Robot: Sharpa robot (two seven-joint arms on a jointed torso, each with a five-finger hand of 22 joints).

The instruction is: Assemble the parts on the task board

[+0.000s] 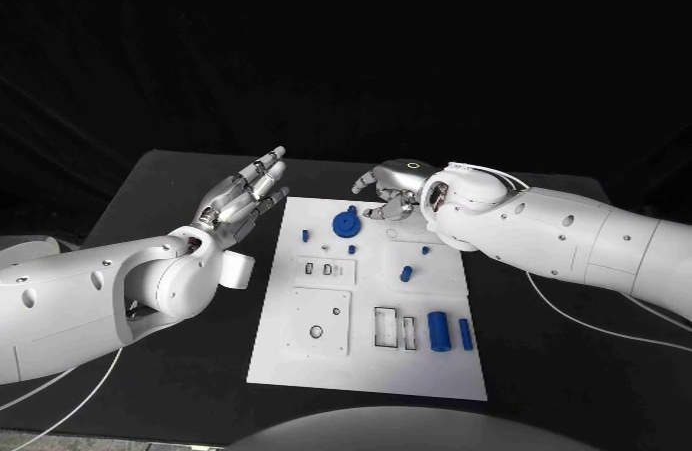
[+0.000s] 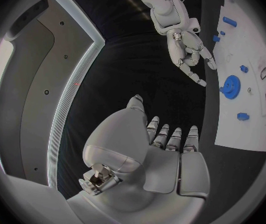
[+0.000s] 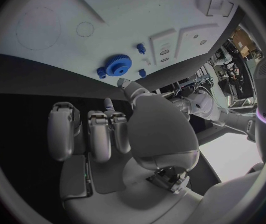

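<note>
Right hand [image 1: 392,186]: fingers curled downward, nothing grasped, held over far edge of white flat task board [image 1: 368,371]. Blue toothed gear wheel [image 1: 346,222] is seen on board just beside fingertips, toward robot and slightly toward left arm; right hand judged nearer. Left hand [image 1: 245,199]: fingers straight, released, off board's left edge. Gear teeth shown plainly in right wrist view; two blue cylinders [image 1: 438,331] shown in head view.
</note>
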